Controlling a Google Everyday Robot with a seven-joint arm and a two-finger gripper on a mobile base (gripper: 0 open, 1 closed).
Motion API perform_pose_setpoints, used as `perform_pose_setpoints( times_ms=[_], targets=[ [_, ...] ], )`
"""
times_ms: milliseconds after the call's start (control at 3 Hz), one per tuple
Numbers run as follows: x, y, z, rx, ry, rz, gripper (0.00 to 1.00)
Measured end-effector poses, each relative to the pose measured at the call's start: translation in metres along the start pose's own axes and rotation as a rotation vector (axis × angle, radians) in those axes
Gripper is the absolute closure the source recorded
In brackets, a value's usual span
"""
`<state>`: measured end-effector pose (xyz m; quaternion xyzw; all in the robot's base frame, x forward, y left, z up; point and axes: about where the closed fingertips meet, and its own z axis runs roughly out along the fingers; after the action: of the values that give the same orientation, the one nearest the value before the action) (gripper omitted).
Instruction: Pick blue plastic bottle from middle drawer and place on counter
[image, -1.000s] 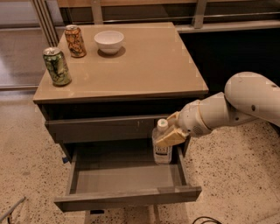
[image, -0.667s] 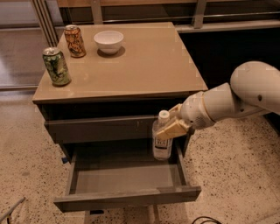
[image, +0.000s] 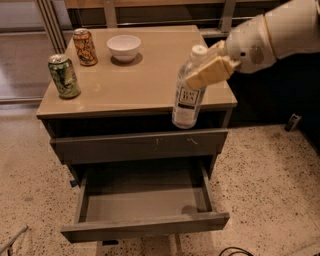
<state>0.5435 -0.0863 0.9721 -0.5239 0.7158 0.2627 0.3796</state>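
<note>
The tool (image: 201, 73) is clamped on the blue plastic bottle (image: 187, 102) just below its cap, holding it nearly upright in the air at the table's (image: 150, 80) front right edge, above the open middle drawer (image: 145, 227).

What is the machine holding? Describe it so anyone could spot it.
Start at the glossy tan counter. At its front right edge the claw grips the blue plastic bottle near its neck. Unlike the green can and orange can, it is clear, taller, white-capped.
</note>
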Motion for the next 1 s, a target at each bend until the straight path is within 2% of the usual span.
perform_pose_setpoints(
  times_ms=[333, 667, 1000],
  targets=[
    [-0.028, -0.014, -0.019, 0.049, -0.04, -0.034, 1.0],
    [-0.02, -0.028, -0.007, 0.047, -0.037, 0.017, 1.0],
    [-0.025, -0.071, 0.017, 0.049, -0.051, 0.059, 1.0]
  ],
)
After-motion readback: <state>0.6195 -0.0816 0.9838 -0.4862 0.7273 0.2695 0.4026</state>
